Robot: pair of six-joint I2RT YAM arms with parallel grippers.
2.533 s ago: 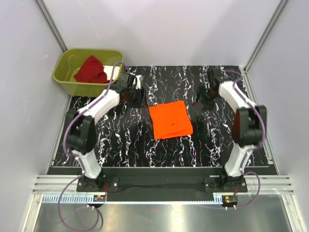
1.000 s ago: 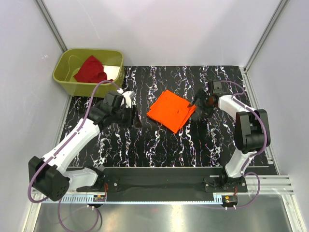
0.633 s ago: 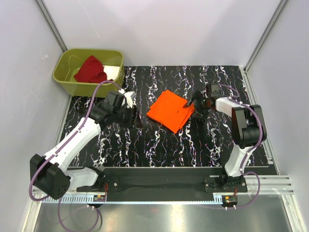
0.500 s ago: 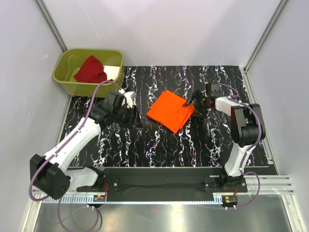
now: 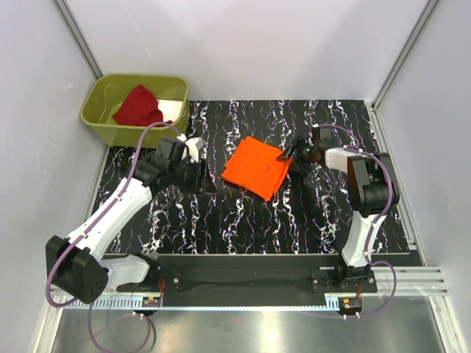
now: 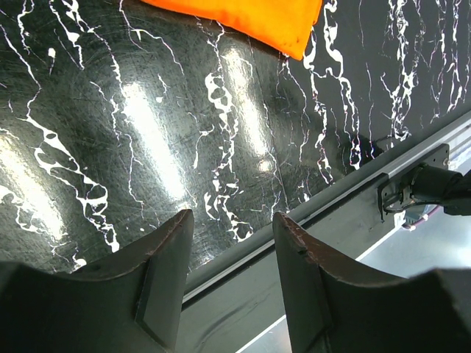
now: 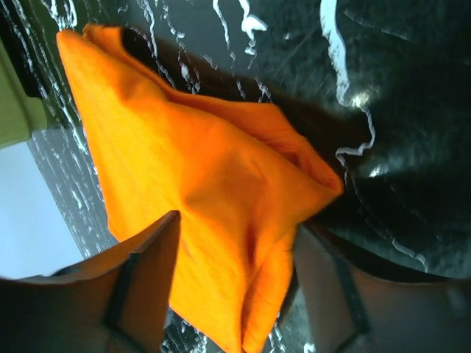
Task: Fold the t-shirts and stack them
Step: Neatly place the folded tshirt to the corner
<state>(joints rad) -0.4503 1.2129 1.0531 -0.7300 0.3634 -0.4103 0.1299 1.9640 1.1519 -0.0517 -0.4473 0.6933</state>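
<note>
The orange t-shirt (image 5: 254, 168) lies folded as a tilted square in the middle of the black marbled table (image 5: 243, 220). My right gripper (image 5: 290, 154) is at its right corner. In the right wrist view the orange cloth (image 7: 191, 169) is bunched between the fingers of that gripper (image 7: 235, 287), and the corner is raised with a shadow under it. My left gripper (image 5: 200, 176) is open and empty, left of the shirt. In the left wrist view the left gripper (image 6: 232, 228) hangs over bare table, with the shirt's edge (image 6: 243, 15) at the top. The dark red t-shirt (image 5: 138, 107) lies crumpled in the bin.
The olive-green plastic bin (image 5: 99, 121) stands at the back left corner, on the table. White walls close in the back and both sides. A metal rail (image 6: 309, 243) runs along the table's near edge, with the right arm's base (image 6: 427, 193) on it.
The right gripper turned the orange shirt from square-on to a diamond and has now nudged its right corner a little left. The left arm swung back from the orange shirt and now holds still.
</note>
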